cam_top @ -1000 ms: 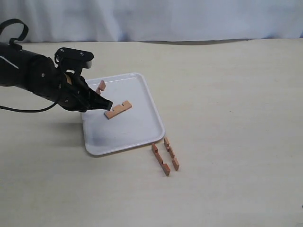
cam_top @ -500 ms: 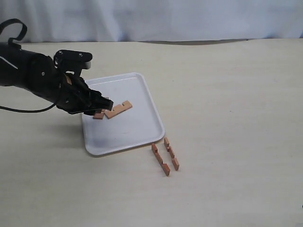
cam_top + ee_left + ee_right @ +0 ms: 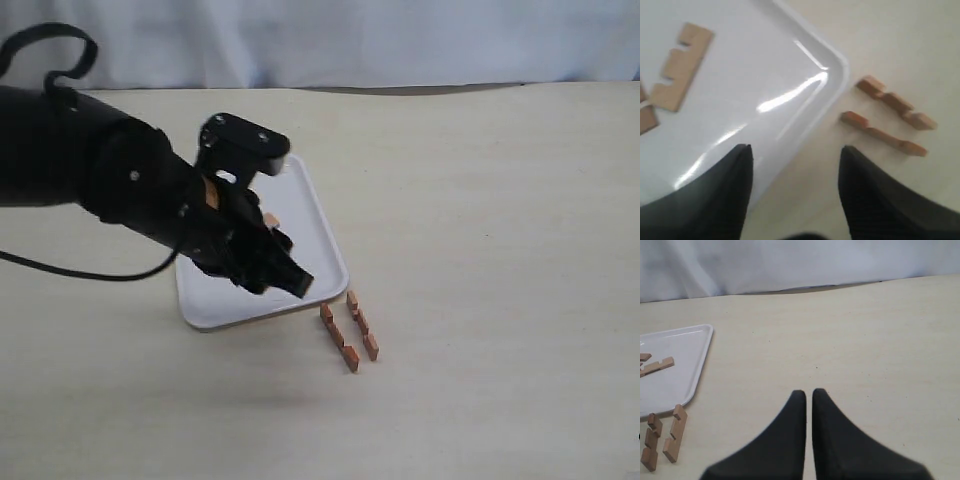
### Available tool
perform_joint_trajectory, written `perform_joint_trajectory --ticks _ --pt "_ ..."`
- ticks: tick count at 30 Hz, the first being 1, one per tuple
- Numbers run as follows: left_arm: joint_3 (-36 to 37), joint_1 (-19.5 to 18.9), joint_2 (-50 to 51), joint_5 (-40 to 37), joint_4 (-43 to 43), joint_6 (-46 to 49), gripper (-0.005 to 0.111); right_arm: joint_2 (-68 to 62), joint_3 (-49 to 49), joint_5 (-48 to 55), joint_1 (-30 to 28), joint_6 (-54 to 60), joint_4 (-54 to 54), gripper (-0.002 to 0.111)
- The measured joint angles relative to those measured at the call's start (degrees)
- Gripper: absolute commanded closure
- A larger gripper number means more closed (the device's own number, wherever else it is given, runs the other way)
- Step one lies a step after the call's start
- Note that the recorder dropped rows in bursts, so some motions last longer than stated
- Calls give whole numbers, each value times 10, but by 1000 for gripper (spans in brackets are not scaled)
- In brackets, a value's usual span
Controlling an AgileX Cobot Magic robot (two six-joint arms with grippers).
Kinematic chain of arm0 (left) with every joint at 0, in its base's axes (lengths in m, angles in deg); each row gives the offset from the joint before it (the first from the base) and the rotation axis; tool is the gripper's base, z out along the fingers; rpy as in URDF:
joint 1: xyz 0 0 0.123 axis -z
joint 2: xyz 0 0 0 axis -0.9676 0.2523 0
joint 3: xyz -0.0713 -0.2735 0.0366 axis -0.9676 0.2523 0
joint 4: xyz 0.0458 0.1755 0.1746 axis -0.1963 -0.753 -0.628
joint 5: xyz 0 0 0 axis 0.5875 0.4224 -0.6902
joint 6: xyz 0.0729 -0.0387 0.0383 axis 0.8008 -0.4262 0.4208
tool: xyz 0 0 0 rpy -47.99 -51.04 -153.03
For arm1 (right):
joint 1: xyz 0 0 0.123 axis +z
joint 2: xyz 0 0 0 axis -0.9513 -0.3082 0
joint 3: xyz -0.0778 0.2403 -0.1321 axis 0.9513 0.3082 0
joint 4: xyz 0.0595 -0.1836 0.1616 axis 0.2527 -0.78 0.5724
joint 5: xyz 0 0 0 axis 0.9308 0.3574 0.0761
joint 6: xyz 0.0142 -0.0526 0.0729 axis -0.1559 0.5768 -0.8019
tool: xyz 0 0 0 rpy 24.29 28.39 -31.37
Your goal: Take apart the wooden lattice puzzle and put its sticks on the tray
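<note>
No crossed lattice shows, only loose sticks. Two notched reddish-brown sticks (image 3: 338, 338) (image 3: 362, 325) lie side by side on the table just off the white tray's (image 3: 325, 240) near corner. In the left wrist view they are the sticks (image 3: 895, 102) (image 3: 883, 134) beyond the tray's corner (image 3: 835, 65). A pale stick (image 3: 682, 65) and the end of another (image 3: 646, 117) lie on the tray. My left gripper (image 3: 796, 148) hangs open and empty over that corner, short of the table sticks. My right gripper (image 3: 808, 392) is shut and empty over bare table.
The left arm (image 3: 130, 185) covers most of the tray in the exterior view and hides the sticks on it. A white cloth backdrop (image 3: 400, 40) closes the table's far edge. The right wrist view shows the tray (image 3: 685, 370) and table sticks (image 3: 675, 432) off to one side.
My left gripper has let go of a stick on the tray and swung across the tray to its near corner, toward the two sticks on the table.
</note>
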Motion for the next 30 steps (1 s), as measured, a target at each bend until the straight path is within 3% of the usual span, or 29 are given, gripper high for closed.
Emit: perform_joint_trajectory --ticks 4,9,18,24,30 --pt "0 63 0 0 20 0 57 0 0 0 0 0 0 104" --pt "0 99 0 10 45 -21 57 0 0 0 0 0 0 104" --pt "-88 105 62 -75 44 -89 57 0 0 0 0 0 0 104" --pt "-149 108 150 -121 -6 -171 57 0 0 0 0 0 0 104" --pt "-158 108 171 -112 -63 -220 57 0 0 0 0 0 0 104"
